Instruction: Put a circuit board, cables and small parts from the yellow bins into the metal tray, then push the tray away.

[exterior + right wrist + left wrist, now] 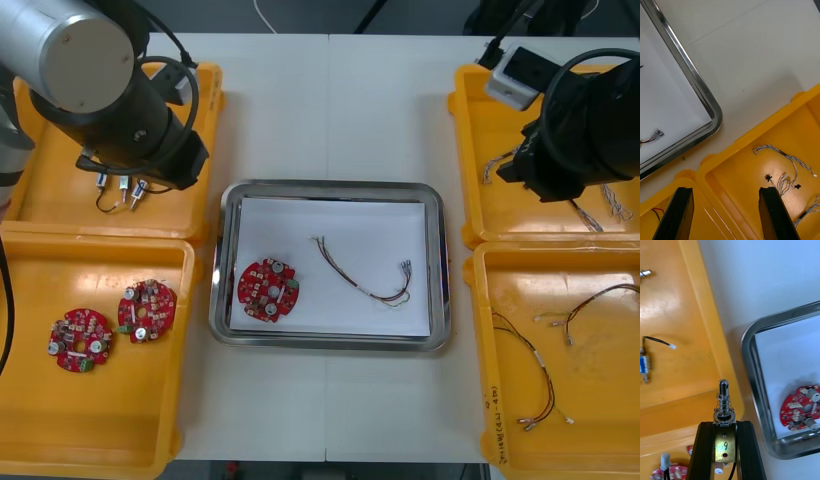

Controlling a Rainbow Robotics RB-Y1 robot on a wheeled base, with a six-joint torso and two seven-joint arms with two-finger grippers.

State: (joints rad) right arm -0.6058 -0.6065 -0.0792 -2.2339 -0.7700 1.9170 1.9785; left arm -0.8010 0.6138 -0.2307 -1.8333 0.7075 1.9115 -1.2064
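To the left of the metal tray [330, 187], the near-left yellow bin [100, 420] holds two round red circuit boards [80, 340] [147, 310]. The far-left yellow bin [60, 205] holds small metal parts [122, 190] with thin leads. The left gripper [724, 427] hangs over that far bin's tray-side edge. Its black fingers are clamped on a small metal part [724, 405], a spring-wound pin standing up between the fingertips.

Inside the tray, on its white floor, a third circuit board [268, 290] lies in the near-left corner. A thin cable [365, 275] curves across the right half, apart from the board.

To the right of the tray, the right gripper [725, 192] hovers over the far-right yellow bin [490, 150] at its tray-side corner. Its fingers are spread wide with nothing between them. Twisted blue and white cables [790, 168] lie in that bin just beyond the fingertips. The near-right yellow bin [600, 400] holds loose black, red and yellow cables [540, 360].
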